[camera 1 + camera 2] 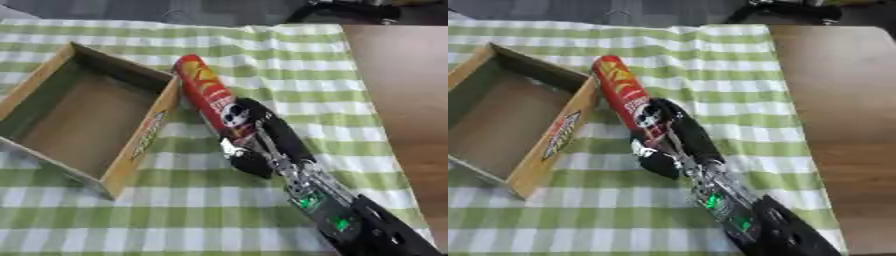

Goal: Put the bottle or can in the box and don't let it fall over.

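Your robot's right arm enters from the lower right corner, its forearm showing green lights, and reaches up and leftward over the green-and-white checked cloth. At its end, your right hand has its fingers curled round the lower half of a tall red can, a slim tube with yellow markings and a black-and-white picture near the grip. The thumb side shows below the can, the other fingers wrap over its right flank.

The can is tilted, its top leaning up and to the left, away from the hand. That top end lies just beside the right-hand wall of the cardboard box, near the box's far right corner; whether can and wall touch cannot be told. The can is outside the box, not in it.

The box sits to the left of the can, open at the top, its brown floor bare, a printed label on the outer face of its right wall.

Beyond and to the right of the box, the cloth ends and a brown wooden tabletop shows.
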`<move>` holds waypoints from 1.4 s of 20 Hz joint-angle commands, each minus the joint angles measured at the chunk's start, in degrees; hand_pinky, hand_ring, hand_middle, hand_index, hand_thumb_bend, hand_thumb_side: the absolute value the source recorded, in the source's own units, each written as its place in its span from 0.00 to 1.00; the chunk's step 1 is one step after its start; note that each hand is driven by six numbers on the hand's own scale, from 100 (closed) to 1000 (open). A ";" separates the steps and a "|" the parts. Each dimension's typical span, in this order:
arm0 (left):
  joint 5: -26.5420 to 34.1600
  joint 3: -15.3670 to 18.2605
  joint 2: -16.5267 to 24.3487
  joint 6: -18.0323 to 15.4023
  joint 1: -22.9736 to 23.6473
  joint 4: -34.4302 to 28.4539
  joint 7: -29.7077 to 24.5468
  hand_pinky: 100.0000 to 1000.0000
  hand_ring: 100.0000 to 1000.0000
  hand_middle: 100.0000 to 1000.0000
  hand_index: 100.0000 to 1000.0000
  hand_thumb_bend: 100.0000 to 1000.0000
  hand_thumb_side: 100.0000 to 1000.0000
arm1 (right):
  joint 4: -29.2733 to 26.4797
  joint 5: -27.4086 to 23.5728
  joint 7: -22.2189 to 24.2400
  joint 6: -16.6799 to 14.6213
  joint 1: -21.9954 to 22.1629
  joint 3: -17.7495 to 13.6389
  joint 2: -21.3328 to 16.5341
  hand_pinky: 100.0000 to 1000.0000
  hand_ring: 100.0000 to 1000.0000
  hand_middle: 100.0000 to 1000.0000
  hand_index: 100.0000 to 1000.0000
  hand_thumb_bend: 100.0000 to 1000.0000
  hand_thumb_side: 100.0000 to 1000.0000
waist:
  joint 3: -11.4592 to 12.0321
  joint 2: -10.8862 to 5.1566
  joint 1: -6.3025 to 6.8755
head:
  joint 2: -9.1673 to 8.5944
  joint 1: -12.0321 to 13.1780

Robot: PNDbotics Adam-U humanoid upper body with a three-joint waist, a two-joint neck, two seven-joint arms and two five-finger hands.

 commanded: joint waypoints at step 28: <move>0.24 0.56 0.75 -0.10 -0.39 -1.09 0.08 0.52 0.47 0.61 0.66 0.02 0.69 | -1.67 -4.55 -6.93 1.75 0.32 -2.20 -1.54 0.24 0.72 0.67 0.82 0.00 0.00 | -0.26 -1.26 -0.22 | -0.45 -0.01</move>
